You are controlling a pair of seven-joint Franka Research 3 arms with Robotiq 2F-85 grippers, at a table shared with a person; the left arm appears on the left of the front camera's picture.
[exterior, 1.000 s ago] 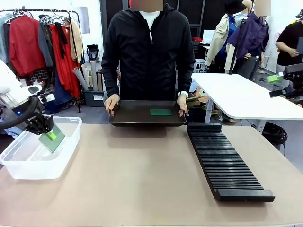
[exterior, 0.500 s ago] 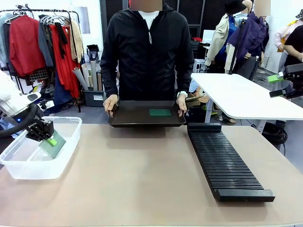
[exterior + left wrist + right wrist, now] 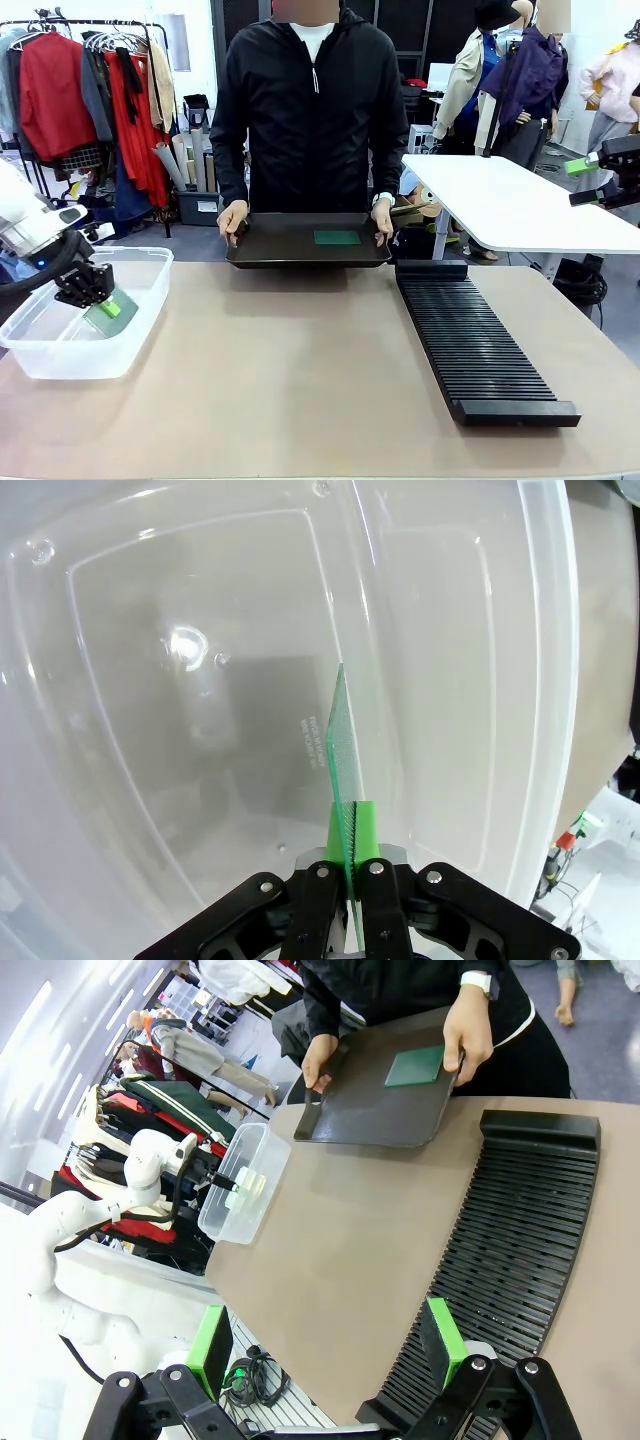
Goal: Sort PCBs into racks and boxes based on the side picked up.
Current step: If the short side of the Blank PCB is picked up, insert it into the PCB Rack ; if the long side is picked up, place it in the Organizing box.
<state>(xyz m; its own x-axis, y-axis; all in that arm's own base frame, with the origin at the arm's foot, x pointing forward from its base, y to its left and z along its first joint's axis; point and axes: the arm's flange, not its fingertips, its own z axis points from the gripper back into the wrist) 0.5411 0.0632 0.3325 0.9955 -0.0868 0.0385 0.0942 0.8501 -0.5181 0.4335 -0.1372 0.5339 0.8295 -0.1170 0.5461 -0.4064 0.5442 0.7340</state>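
The left gripper [image 3: 104, 302] is seen lowered into the clear plastic tub [image 3: 140, 335] at the left end of the tan table [image 3: 300, 380]. Its jaws are clenched on the edge of a thin green PCB [image 3: 117, 316], which is held tilted inside the tub. In the left wrist view the same board [image 3: 343, 735] is seen edge-on, pinched between the green pads [image 3: 366, 825], its finely dotted face turned to one side and its far corner pointed at the tub's floor [image 3: 200, 630]; whether it touches the floor cannot be told. At the far side of the table a dark tray [image 3: 290, 257] is held level by the person's hands [image 3: 235, 217], one at each end. A second PCB [image 3: 337, 238] is laid flat on the tray, towards its right end. The long black slotted rack [image 3: 470, 340] is set on the right half of the table, well apart from the tub. In the right wrist view the right gripper [image 3: 328, 1340] is shown held high, off to the right of the rack [image 3: 520, 1250], its jaws spread wide with nothing between them.
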